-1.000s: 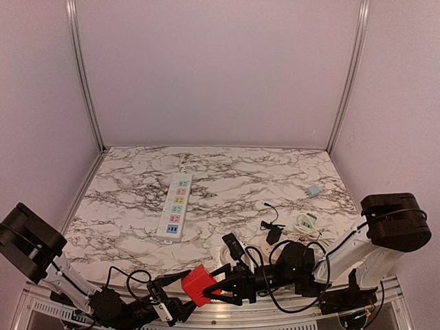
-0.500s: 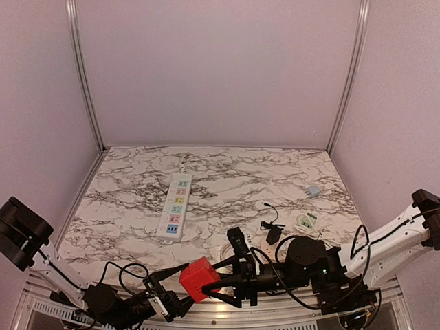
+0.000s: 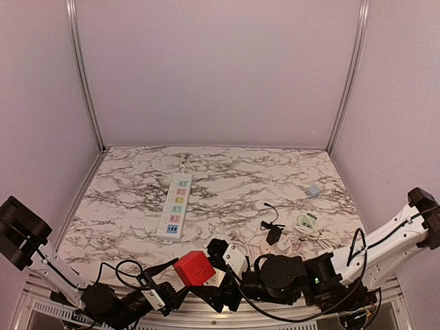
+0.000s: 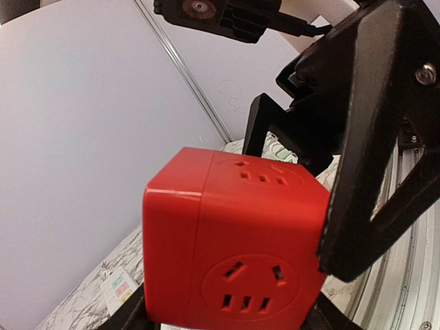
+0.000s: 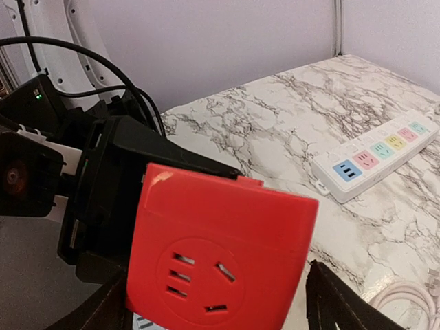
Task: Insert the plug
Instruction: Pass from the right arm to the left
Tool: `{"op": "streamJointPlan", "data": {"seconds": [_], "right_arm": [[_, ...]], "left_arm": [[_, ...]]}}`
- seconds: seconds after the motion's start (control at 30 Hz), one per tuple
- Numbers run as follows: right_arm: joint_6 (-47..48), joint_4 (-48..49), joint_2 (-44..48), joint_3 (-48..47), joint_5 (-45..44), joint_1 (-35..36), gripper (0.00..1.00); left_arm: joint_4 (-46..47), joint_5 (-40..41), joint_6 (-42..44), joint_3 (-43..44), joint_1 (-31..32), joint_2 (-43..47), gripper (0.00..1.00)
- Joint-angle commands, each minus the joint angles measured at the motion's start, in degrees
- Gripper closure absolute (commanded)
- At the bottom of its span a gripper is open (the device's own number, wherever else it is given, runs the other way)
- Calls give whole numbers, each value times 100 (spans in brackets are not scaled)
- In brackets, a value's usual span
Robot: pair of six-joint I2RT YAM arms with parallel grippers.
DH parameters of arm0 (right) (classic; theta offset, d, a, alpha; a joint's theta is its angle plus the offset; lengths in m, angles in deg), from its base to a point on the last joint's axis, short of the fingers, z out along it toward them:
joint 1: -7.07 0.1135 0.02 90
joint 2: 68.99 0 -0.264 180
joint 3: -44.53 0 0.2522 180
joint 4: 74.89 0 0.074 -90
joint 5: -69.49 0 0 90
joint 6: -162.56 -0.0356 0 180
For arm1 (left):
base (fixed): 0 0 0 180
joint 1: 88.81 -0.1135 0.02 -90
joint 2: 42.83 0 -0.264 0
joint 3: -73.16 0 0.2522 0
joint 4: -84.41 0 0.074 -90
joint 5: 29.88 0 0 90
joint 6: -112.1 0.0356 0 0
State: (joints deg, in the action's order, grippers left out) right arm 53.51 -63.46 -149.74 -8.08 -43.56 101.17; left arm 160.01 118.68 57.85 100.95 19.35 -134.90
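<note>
A red cube adapter [image 3: 194, 268] is held off the marble table [image 3: 234, 172] at the bottom centre of the top view, between the two arms. It is well apart from the white power strip [image 3: 175, 206], which lies flat left of the frame's middle with its coloured outlets facing up.

In the left wrist view the left gripper [image 4: 240, 289] is closed about halfway on the cube. The big black finger at the cube's right is the right gripper's, and the left gripper's own two fingers are mostly hidden by the cube. The grip is taken on side faces, so the socket faces at the front and top are left uncovered. No prongs are seen on the faces shown, so the plug side is judged to be turned away from the cameras.

In the right wrist view the right gripper [image 5: 220, 309] is spread wide to either side of the same cube and has hold of nothing. Its finger at the lower right appears to stand just clear of the red face. Contact on the lower left cannot be told. The arrangement is read as a handover, with the cube carried by the left arm alone. The cube must still be turned and lined up over an outlet before insertion.
</note>
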Motion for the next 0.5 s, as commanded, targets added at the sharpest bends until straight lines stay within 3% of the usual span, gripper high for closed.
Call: {"op": "streamJointPlan", "data": {"seconds": [0.0, 0.27, 0.47], "right_arm": [[300, -684, -324, -250, -526, 63, 20], [171, -800, -476, -449, -1003, 67, 21], [289, -342, -562, -434, -756, 66, 21]], "left_arm": [[1074, -67, -46, 183, 88, -13, 81], [1069, -17, 1, 253, 96, -120, 81], [1082, 88, 129, 399, 100, -326, 81]]}}
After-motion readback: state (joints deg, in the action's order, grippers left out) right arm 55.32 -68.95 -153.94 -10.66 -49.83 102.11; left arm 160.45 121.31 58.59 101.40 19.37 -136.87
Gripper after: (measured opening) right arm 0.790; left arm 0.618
